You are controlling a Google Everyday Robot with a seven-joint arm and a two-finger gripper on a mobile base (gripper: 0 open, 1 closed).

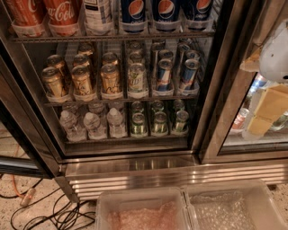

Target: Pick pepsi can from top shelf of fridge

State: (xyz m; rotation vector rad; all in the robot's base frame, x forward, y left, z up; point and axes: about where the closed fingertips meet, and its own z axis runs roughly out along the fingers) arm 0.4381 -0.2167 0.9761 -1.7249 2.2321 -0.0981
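Dark blue aluminium pepsi can (198,10) with round red-white-blue logo at the 12 o'clock edge of view, rightmost of three alike, standing in a clear tray on the thin dark wire top shelf (112,37) of the black-framed glass-door fridge (215,103). Red Coca-Cola cans (63,15) and a white carton (97,13) toward 11 o'clock on the same rack.

White-and-tan two-finger gripper (266,116) at 3 o'clock, outside the can compartment, in front of the neighbouring glass door, well apart from the can. It stands fully open, with nothing in it.

Reach not yet begun, by the look of it. Probably best:
- Raise toward 12 o'clock first and clear the black door post.
- Swing in level with the can's mid-body and approach straight from the front, sparing the neighbouring Pepsi at the target's 9 o'clock.
- Lift over the tray lip before withdrawing.
- Keep off the slimmer blue-and-silver cans (164,72) one rack below.
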